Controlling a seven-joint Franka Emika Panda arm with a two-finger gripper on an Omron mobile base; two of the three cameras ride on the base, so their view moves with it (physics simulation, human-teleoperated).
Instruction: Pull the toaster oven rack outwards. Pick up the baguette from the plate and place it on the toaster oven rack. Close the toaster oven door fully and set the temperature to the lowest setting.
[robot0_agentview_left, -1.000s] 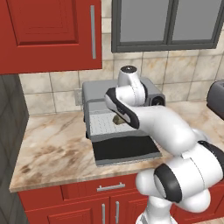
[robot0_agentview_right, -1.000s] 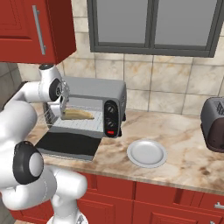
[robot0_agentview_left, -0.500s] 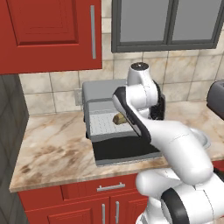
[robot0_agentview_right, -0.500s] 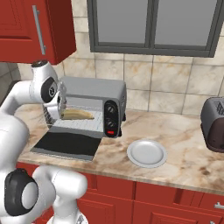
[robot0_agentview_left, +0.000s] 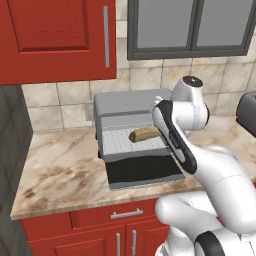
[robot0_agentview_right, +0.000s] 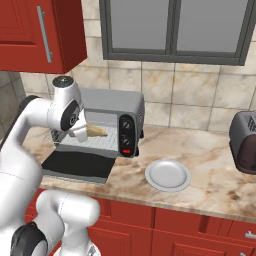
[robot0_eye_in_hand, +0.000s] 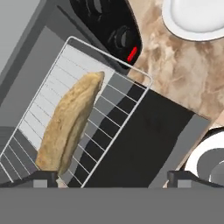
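1. Toaster oven (robot0_agentview_left: 127, 107) on the marble surface (robot0_agentview_left: 60, 170); its door (robot0_agentview_left: 145, 170) lies folded down flat.
2. Toaster oven rack (robot0_eye_in_hand: 78, 127) pulled outward over the door.
3. Baguette (robot0_eye_in_hand: 70, 122) lies on the rack, toward 9 o'clock in the hand view.
4. Claw (robot0_eye_in_hand: 111, 178) spread wide above the rack, pinching nothing.
5. Plate (robot0_agentview_right: 168, 175) at 3 o'clock of the oven, apart from it.

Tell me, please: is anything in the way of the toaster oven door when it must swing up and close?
Yes. The toaster oven rack is pulled out over the open toaster oven door, carrying the baguette. The open gripper hovers above them too.
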